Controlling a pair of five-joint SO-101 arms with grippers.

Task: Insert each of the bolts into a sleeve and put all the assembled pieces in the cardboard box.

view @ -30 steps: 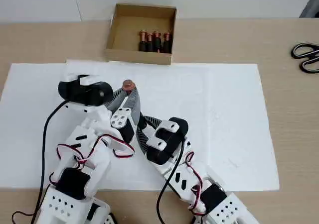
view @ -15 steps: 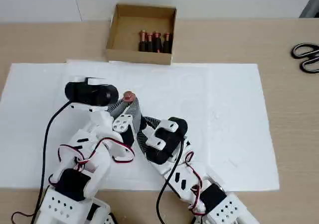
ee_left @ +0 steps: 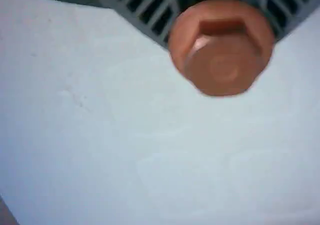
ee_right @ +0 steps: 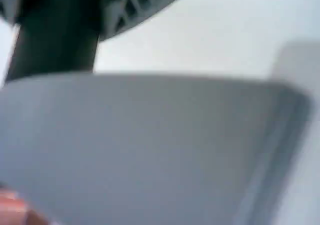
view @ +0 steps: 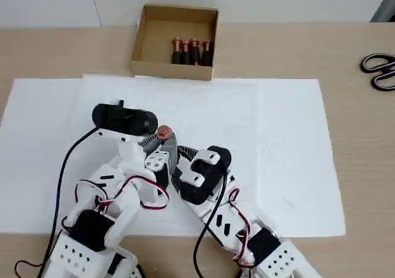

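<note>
Bolt (ee_left: pixel 220 52), pinched head-up in the left gripper (view: pixel 164 139), has been drawn back from the cardboard box (view: pixel 143 40) over the last second. It is now well apart from the box, just beside the right gripper (view: pixel 178 162), whose state I cannot tell. That suggests mating with a sleeve — not delivery yet. Farther off, the box holds four assembled pieces (view: pixel 191 51) in a row near its front wall.
</note>
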